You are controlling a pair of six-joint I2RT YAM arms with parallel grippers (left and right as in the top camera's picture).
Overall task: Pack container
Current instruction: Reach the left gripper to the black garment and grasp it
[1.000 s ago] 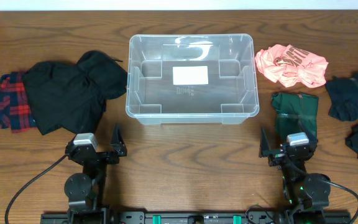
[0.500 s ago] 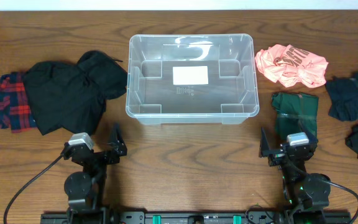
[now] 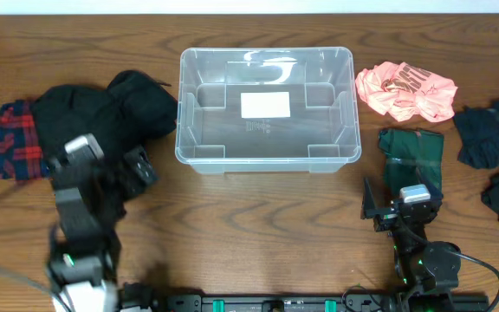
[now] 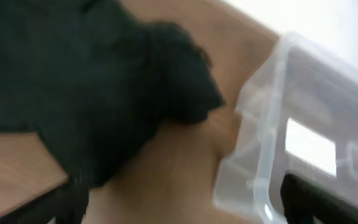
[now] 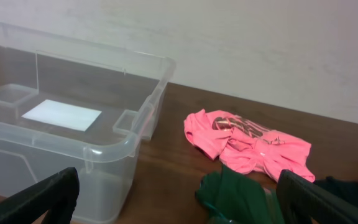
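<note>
The container (image 3: 267, 160) is a clear plastic bin with a white label on its bottom, standing empty at the table's middle back. It also shows in the left wrist view (image 4: 260, 155) and the right wrist view (image 5: 104, 152). My left gripper (image 3: 102, 173) is open and empty, blurred, just in front of a black garment (image 3: 102, 121) left of the container; the garment fills the left part of the left wrist view (image 4: 92, 81), with the jaws (image 4: 185, 208) wide apart. My right gripper (image 3: 403, 208) is open and empty near the front right, just short of a green garment (image 3: 412, 152).
A red plaid cloth (image 3: 11, 147) lies under the black garment at far left. A pink shirt (image 3: 405, 91) lies right of the container, also in the right wrist view (image 5: 247, 143) behind the green garment (image 5: 241, 193). Dark clothes (image 3: 488, 130) lie at the right edge.
My left arm has swung up and to the left from its rest spot, toward the black garment. The right arm and the clothes have not moved.
</note>
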